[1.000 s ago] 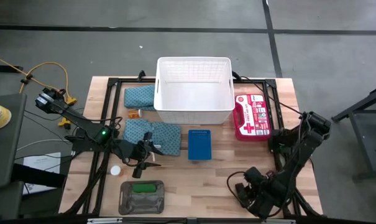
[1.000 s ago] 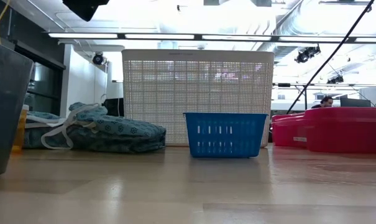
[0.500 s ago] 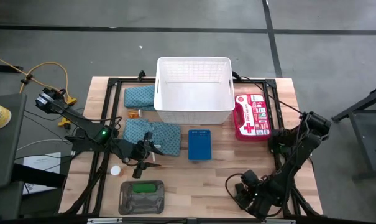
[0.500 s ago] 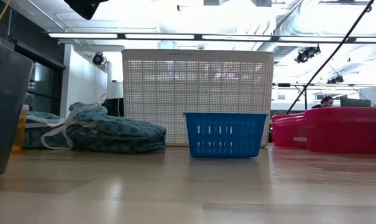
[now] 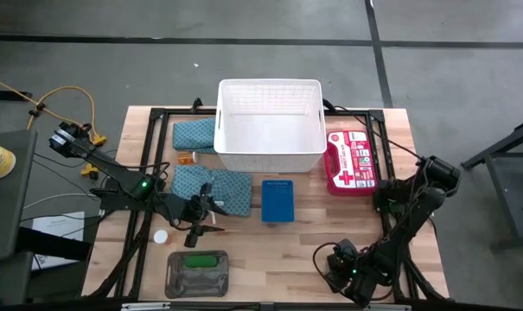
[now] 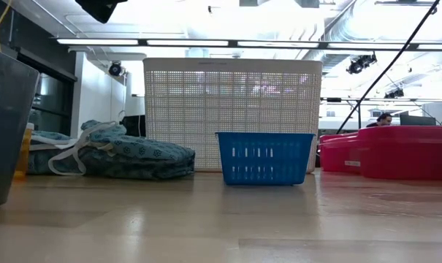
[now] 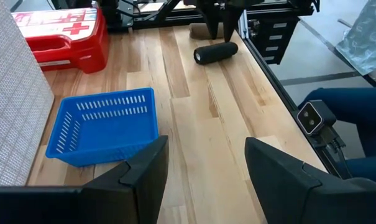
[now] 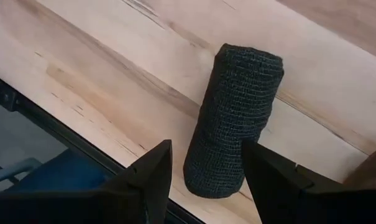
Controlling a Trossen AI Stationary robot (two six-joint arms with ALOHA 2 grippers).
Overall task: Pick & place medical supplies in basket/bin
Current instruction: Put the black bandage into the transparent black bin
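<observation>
My right gripper [image 8: 206, 149] is open low over the table's near right part [image 5: 337, 263], one finger on each side of a black roll [image 8: 234, 118] that lies flat on the wood; I see no touch. The left wrist view shows that roll [image 7: 215, 51] too. My left gripper [image 7: 206, 143] is open, hovering at the near edge of a teal cloth [image 5: 226, 192]. A second teal cloth [image 5: 194, 134] lies beside the white basket [image 5: 270, 84]. A green roll [image 5: 205, 259] rests on the grey tray [image 5: 198, 281]. The white disc [image 5: 161, 235] and orange vial [image 5: 185, 158] lie on the wood.
A small blue basket [image 5: 277, 200] stands near the white basket's near side, and a red first-aid case [image 5: 352, 161] lies to its right. Black frame rails run along the table's sides. Bare wood lies between the blue basket and the right gripper.
My right gripper has come down and moved a little toward the table's near edge. The left arm and all the objects have stayed where they were.
</observation>
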